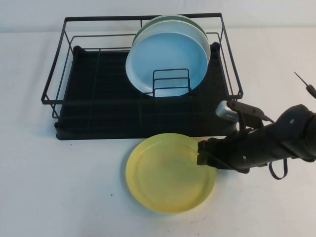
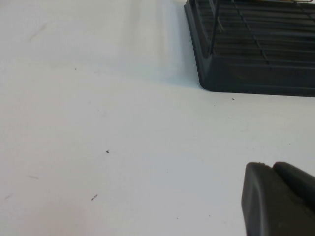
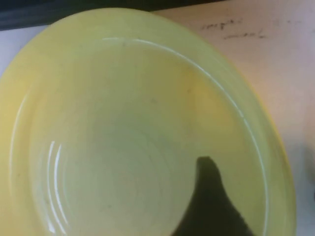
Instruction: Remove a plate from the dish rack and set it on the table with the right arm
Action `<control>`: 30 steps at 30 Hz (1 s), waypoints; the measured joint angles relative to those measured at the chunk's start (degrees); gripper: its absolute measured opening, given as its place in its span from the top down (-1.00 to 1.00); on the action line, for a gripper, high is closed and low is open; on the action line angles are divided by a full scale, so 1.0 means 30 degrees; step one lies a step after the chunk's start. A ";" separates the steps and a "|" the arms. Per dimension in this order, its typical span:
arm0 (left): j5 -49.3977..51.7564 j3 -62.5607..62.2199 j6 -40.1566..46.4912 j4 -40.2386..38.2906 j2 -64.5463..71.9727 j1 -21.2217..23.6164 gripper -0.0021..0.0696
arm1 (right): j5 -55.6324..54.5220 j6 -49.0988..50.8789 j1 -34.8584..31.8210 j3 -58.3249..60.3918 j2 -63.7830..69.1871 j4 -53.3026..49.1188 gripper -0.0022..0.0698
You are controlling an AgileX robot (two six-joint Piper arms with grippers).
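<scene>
From the high view, we see the plate [image 1: 170, 173] lying flat on the table [image 1: 59, 197] just before the dish rack [image 1: 143, 79], the right gripper [image 1: 205, 153] open at its rim. Left wrist view: the left gripper [image 2: 278, 196] hangs over bare table; its jaws are shut. Right wrist view: a finger [image 3: 211, 196] overlaps the plate's inside. We judge backing away comes next.
</scene>
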 joint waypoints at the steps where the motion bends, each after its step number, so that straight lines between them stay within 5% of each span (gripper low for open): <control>1: 0.0000 0.0000 0.0000 0.0000 0.0000 0.0000 0.95 | 0.0084 0.0000 -0.0036 0.0000 0.0000 -0.0036 -0.17; 6: 0.0000 0.0000 0.0000 0.0000 0.0000 0.0000 0.95 | 0.1637 -0.0028 -0.0390 0.0000 -0.1041 -0.1092 -0.04; 12: 0.0000 0.0000 0.0000 0.0000 0.0000 0.0000 0.95 | 0.4525 -0.0028 -0.0475 0.0086 -0.4331 -0.3948 0.72; 15: 0.0000 0.0000 0.0000 0.0000 0.0000 0.0000 0.95 | 0.5788 -0.0028 -0.0475 0.0451 -0.6270 -0.4798 0.91; 30: 0.0000 0.0000 0.0000 0.0000 0.0000 0.0000 0.95 | 1.5512 -0.0028 -0.0629 0.1320 -1.4822 -1.0585 0.99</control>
